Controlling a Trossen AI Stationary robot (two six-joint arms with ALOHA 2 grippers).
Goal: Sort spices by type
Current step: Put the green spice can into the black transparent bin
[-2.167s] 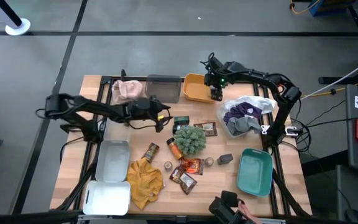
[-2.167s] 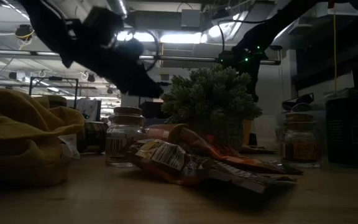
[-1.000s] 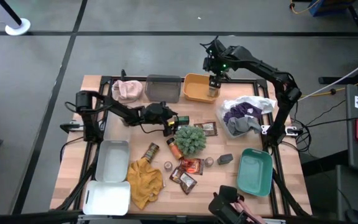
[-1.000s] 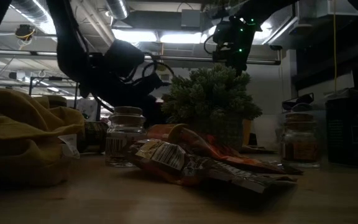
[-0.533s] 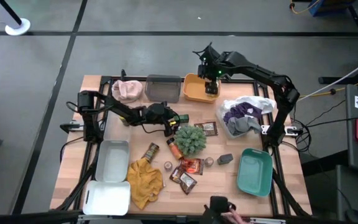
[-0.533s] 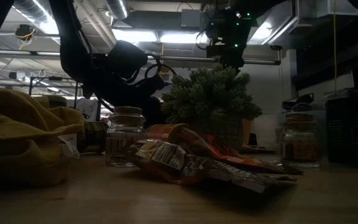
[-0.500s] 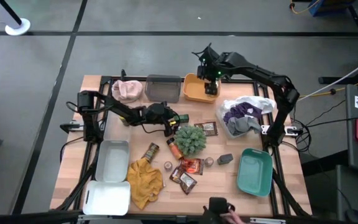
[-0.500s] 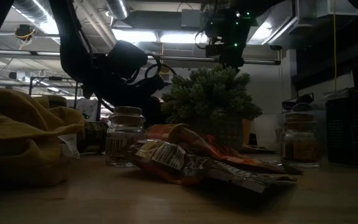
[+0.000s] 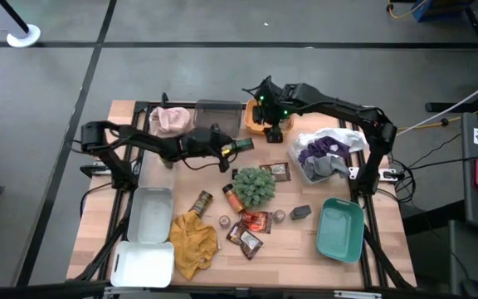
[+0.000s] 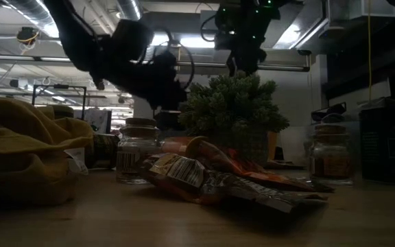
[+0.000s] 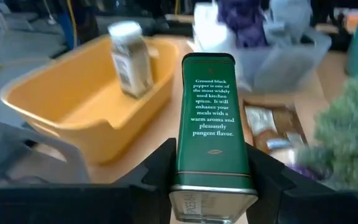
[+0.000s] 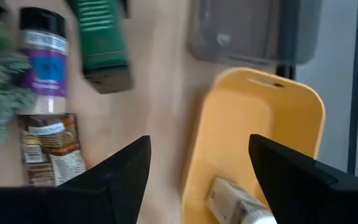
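Observation:
A green tin of black pepper (image 11: 212, 118) hangs above the table with my left gripper (image 9: 229, 147) shut on it, near the yellow bin (image 11: 73, 99). A white-capped jar (image 11: 129, 59) lies in that bin. My right gripper (image 12: 197, 143) hovers open and bare over the bin's left rim (image 9: 251, 116). More spices rest on the table around the green plant ball (image 9: 254, 184): a purple-labelled jar (image 12: 42, 59), bottles (image 9: 202, 202), packets (image 9: 256, 222) and small jars (image 9: 279, 215). My left gripper pinches the green tin between its two fingers, one on each long side (image 11: 178, 168) near the tin's rear end. The fingers come level from the table's left and lie along the tin. The tin juts forward, label up, lifted clear of the table.
A grey bin (image 9: 218, 116) and a pink cloth (image 9: 168, 120) sit at the far edge. A clear bin of purple and grey cloths lies at the right, a teal bin (image 9: 341, 228) near right, white trays (image 9: 150, 214) and a mustard cloth (image 9: 193, 241) near left.
My left gripper has closed on the green tin beside the plant ball and shifted toward the far edge. My right gripper has swung toward the table's left, from over the yellow bin's middle to its left rim.

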